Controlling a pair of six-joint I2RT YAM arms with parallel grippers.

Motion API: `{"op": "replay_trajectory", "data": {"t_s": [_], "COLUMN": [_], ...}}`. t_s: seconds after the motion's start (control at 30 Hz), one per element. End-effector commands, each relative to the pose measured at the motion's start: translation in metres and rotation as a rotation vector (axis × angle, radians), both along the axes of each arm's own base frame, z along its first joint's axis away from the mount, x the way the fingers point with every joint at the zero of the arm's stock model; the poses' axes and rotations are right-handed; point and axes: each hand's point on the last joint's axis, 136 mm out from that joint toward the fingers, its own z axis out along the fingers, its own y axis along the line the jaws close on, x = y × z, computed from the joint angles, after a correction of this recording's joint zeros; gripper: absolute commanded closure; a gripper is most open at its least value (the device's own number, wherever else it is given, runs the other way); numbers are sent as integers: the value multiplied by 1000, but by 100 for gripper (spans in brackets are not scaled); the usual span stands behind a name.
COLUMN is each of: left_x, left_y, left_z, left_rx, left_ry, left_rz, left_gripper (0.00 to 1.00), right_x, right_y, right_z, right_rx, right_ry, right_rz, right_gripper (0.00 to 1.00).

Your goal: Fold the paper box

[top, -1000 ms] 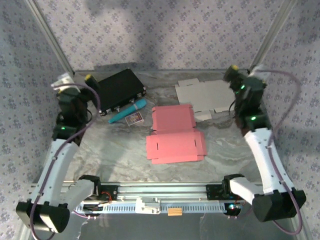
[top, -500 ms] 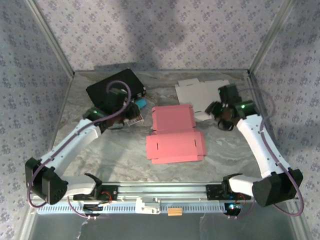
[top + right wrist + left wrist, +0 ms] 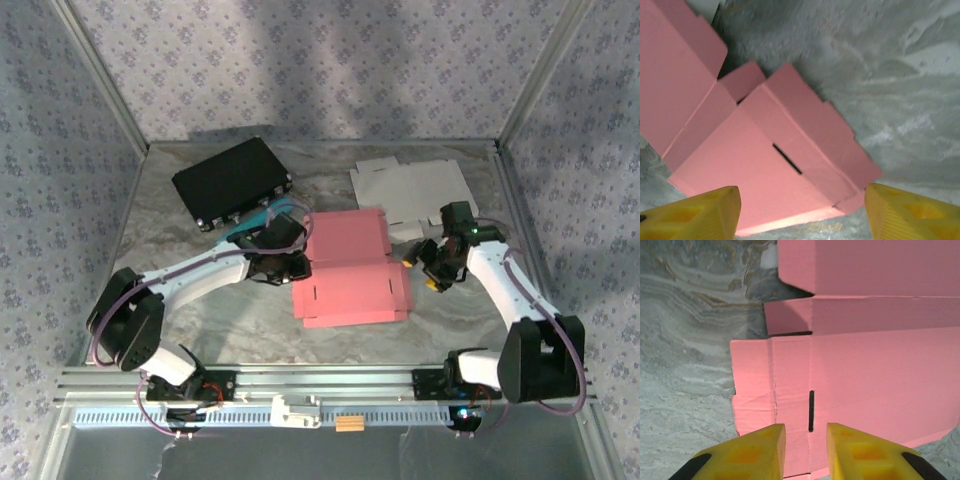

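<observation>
Pink paper box lies flat (unfolded) on the counter; left gripper narrowly parted over its edge, right gripper spread wide opposite.

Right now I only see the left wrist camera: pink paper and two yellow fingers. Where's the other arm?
Observer: The right gripper is at the right edge of the pink paper box.
Operator: Is it pinching the paper?
Observer: No. In the right wrist view its fingers stand wide apart, with the sheet's corner showing between them.
Operator: Is there anything else on the table?
Observer: A flat white cardboard sheet lies beyond the pink one, toward the back right.
</observation>
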Motion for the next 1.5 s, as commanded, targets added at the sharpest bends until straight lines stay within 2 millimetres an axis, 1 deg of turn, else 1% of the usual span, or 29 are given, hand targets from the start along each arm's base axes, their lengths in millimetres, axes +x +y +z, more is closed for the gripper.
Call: {"op": "replay_trajectory", "data": {"t_s": [0.0, 0.07, 0.23, 0.3, 0.4, 0.5, 0.6, 0.63, 0.8, 0.93, 1.17, 1.3, 1.4, 1.47], "left_x": [2, -1, -3, 0, 3, 7, 9, 9, 10, 10, 8, 7, 6, 6], "left_y": [-11, -9, 15, 24, 32, 31, 29, 28, 25, 21, 15, 16, 15, 16], "left_z": [-6, -12, -34, -39, -44, -44, -45, -46, -47, -48, -58, -63, -66, -68], "left_rx": [-71, -73, -66, -76, -85, -92, -91, -92, -97, -95, -65, -25, -15, -4], "left_ry": [32, 50, 113, 123, 135, 132, 135, 137, 145, 150, 166, 175, 180, 184], "left_rz": [30, 49, 145, 175, 196, 190, 191, 194, 184, 173, 145, 134, 126, 125], "left_gripper": [72, 72, 75, 76, 77, 78, 79, 79, 79, 79, 79, 80, 81, 81], "right_x": [16, 28, 53, 67, 84, 97, 103, 109, 121, 123, 114, 111, 108, 107], "right_y": [1, 2, 8, 14, 26, 32, 34, 37, 45, 52, 59, 64, 63, 57], "right_z": [-2, -4, -14, -15, -17, -24, -35, -35, -43, -51, -58, -62, -62, -62], "right_rx": [17, -11, 17, 57, 128, 167, 200, 217, 280, 319, 360, 392, 378, 349], "right_ry": [-45, -50, -58, -79, -104, -107, -82, -102, -113, -92, -76, -68, -66, -66], "right_rz": [105, 169, 224, 247, 277, 282, 273, 273, 275, 285, 293, 289, 291, 285], "right_gripper": [30, 31, 34, 33, 34, 36, 37, 37, 40, 44, 46, 50, 50, 50]}}
